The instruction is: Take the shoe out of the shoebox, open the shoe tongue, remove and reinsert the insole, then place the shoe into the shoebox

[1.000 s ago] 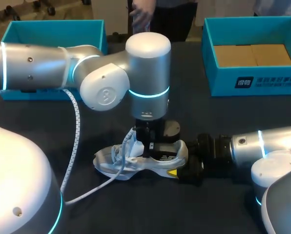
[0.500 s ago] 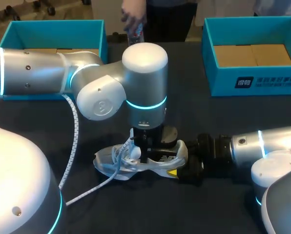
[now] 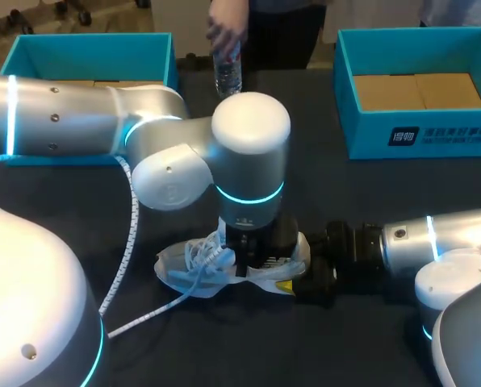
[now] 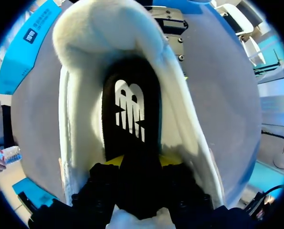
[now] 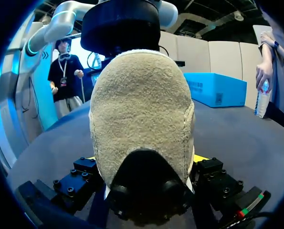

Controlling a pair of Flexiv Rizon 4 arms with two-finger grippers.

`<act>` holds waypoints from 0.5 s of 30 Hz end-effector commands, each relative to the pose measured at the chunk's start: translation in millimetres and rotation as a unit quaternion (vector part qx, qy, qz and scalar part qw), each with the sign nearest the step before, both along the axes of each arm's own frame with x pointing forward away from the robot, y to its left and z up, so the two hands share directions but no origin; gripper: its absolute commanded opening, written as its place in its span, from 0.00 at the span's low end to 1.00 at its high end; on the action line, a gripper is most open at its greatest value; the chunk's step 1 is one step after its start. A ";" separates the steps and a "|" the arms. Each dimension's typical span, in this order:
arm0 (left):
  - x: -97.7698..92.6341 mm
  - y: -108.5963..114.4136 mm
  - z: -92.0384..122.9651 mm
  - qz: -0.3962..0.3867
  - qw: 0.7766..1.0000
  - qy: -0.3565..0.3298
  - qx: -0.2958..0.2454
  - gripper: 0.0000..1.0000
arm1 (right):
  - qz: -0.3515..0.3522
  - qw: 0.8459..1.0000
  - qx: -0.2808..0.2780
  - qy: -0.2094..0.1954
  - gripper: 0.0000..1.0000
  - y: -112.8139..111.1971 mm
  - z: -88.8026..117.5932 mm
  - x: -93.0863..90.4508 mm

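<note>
shoe (image 3: 188, 270) held at the heel by right gripper (image 5: 146, 160), left gripper (image 4: 141, 161) inside it.

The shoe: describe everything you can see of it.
The shoe is a pale grey-white sneaker sitting sole-down on the dark table. The right gripper clamps its beige, suede-like heel from both sides. Its white laces lie loose. The left gripper is down in the opening, above a black insole bearing a white logo.
</note>
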State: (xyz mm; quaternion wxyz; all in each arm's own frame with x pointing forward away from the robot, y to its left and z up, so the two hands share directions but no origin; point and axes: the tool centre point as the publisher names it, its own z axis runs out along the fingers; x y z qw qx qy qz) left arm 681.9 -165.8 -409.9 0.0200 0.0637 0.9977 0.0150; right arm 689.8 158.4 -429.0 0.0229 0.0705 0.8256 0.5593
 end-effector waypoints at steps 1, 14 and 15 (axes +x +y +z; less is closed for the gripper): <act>9.3 -7.5 -17.9 0.010 1.000 -0.025 0.009 0.31 | 0.000 1.000 -0.002 0.000 0.00 2.6 -2.4 -1.1; 35.3 -1.4 1.7 0.049 0.998 0.021 -0.026 0.00 | 0.000 1.000 -0.002 0.000 0.00 2.6 -2.4 -1.1; 33.6 -0.7 5.2 0.046 0.998 0.029 -0.033 0.00 | 0.000 1.000 -0.002 0.000 0.00 2.6 -2.4 -1.1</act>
